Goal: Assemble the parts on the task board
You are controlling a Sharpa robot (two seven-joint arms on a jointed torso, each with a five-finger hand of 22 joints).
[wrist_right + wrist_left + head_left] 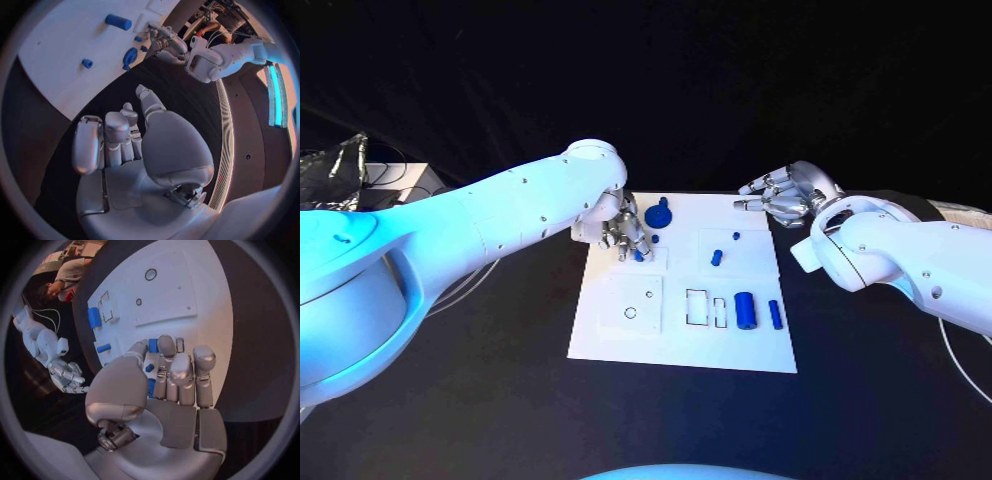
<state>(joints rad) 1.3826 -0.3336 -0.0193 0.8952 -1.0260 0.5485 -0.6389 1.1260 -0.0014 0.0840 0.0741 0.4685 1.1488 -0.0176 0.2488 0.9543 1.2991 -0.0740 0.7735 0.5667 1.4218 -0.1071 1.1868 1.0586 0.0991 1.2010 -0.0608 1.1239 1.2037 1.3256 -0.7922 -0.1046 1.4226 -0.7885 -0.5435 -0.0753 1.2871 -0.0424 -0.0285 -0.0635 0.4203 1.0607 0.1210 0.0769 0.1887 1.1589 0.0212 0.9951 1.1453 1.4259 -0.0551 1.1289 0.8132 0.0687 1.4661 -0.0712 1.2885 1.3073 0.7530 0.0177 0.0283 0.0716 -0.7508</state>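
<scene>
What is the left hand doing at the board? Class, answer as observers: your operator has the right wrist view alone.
Observer: The left hand has a blue part between its thumb and fingers; whether it grips it, I cannot tell.
Operator: Any sockets free on the robot's side?
Observer: Yes. In the head view a round hole in the board has no part in it.
Operator: And beside that?
Observer: Rectangular slots, also without parts, next to a blue cylinder.
</scene>
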